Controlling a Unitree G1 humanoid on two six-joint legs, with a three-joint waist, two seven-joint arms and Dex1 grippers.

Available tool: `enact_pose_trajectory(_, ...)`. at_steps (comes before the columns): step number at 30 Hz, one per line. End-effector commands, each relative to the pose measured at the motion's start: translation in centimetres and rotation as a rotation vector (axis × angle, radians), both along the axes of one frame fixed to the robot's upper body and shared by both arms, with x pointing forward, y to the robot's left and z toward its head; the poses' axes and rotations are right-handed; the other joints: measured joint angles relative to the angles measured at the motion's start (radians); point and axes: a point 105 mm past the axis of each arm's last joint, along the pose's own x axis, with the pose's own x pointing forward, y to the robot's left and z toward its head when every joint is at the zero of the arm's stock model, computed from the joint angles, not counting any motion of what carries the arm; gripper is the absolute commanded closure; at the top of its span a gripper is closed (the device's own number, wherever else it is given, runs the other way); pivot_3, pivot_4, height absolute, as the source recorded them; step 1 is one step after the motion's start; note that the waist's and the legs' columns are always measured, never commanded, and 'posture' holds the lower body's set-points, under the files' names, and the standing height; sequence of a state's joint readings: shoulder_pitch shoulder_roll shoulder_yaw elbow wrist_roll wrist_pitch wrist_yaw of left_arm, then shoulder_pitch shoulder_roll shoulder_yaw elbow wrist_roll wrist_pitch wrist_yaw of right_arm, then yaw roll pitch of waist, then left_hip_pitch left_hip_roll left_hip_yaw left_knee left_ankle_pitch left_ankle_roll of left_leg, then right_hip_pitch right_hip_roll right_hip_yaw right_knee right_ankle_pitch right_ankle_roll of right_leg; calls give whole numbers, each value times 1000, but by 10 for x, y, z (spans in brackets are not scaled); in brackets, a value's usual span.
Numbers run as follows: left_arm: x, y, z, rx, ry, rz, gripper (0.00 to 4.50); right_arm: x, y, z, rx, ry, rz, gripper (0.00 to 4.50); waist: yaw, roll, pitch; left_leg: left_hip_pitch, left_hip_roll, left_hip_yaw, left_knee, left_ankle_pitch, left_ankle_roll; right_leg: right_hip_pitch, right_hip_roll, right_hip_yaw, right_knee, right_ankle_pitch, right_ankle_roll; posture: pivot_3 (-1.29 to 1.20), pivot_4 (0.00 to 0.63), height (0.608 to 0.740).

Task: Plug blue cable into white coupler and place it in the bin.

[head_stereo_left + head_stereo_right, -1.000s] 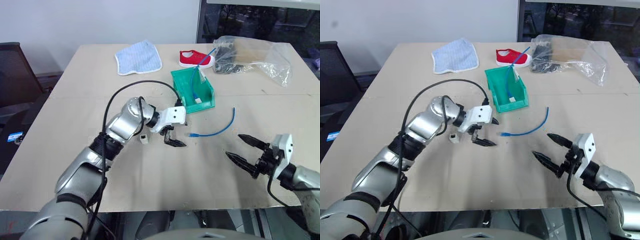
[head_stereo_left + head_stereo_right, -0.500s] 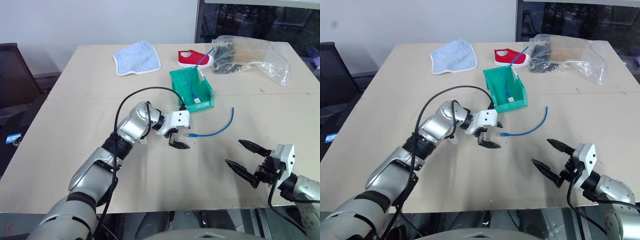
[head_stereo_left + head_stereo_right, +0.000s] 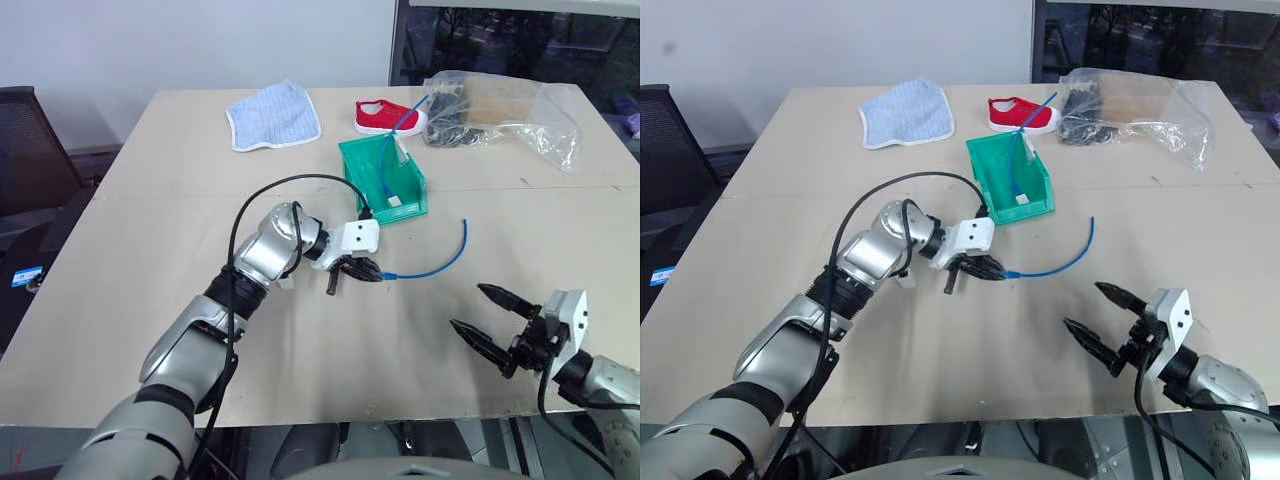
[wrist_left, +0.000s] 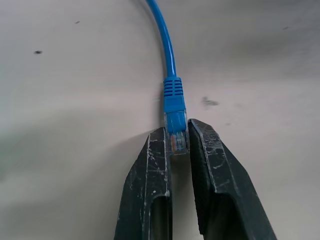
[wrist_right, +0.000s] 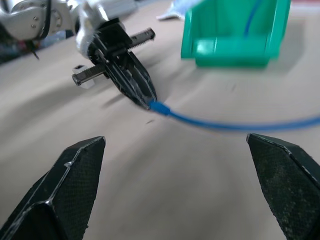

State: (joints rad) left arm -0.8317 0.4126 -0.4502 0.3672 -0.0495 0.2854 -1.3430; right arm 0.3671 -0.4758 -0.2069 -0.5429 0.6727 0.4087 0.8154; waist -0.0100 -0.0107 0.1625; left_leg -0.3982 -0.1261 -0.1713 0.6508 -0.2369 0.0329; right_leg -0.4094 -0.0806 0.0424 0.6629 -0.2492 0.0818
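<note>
I closed the left gripper [image 4: 179,145] on the blue cable's [image 3: 440,262] clear plug at frame centre, on the surface; a second earlier it stood apart. Right gripper [image 3: 484,315] waited apart, lower right. Next step, I judged: passing the cable to the right gripper.

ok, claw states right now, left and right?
Left claw: shut on the plug end of the blue cable.
Right claw: open, holding nothing.
</note>
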Motion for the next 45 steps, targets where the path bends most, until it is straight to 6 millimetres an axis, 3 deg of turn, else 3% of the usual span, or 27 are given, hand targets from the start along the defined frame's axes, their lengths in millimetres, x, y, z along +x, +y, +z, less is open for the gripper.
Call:
enact_pose_trajectory(1,-14,-22,50,-272,115,-20,4489,-10,23,20,155,37,88,0,1,0,0,0,0,0,0,-1,2,0,0,0,0,0,0,0,150,740)
enact_pose_trajectory(7,-51,-24,94,-454,409,-128,4489,9,35,58,374,-22,76,0,-8,0,0,1,0,0,0,-2,3,0,0,0,0,0,0,0,150,740)
enact_pose_trajectory(13,-57,-23,109,-503,480,-135,4489,15,47,94,579,-65,132,0,-1,1,0,1,1,0,0,1,-1,0,1,0,0,0,0,0,150,740)
enact_pose_trajectory(16,-58,-23,109,-505,495,-132,4489,17,49,100,596,-71,146,0,0,1,0,0,1,0,0,1,-1,0,0,0,-1,0,0,0,150,740)
enact_pose_trajectory(20,-58,-24,112,-527,521,-133,4500,16,53,100,565,-67,171,1659,-2,1,0,0,1,0,0,1,-1,0,1,0,0,0,0,0,150,740)
enact_pose_trajectory(25,-59,-25,112,-537,550,-131,4500,18,56,100,558,-65,182,4300,-3,1,0,1,1,0,0,1,-1,0,1,0,0,0,0,0,150,740)
enact_pose_trajectory(32,-56,-27,110,-559,463,-134,4500,20,54,102,564,-67,180,4422,-2,1,0,1,1,1,0,1,-1,0,1,0,0,0,0,0,150,740)
enact_pose_trajectory(37,-64,-16,117,-581,441,-144,2146,25,50,101,571,-66,147,4500,-3,1,0,1,1,1,-1,1,-1,0,1,1,0,0,0,0,150,740)
enact_pose_trajectory(41,-73,4,127,-620,352,-82,164,30,42,96,566,-61,109,4500,-6,1,0,0,1,1,-1,1,-1,-1,1,2,0,0,0,0,150,740)
enact_pose_trajectory(43,-84,19,129,-623,307,-47,70,35,37,92,553,-57,77,4500,-9,1,0,0,2,1,-2,1,-1,-2,1,2,0,0,0,0,150,740)
enact_pose_trajectory(45,-81,32,133,-666,198,89,70,40,31,88,538,-60,43,4500,-5,1,0,1,2,2,-3,1,-1,-2,1,2,0,0,-1,0,150,740)
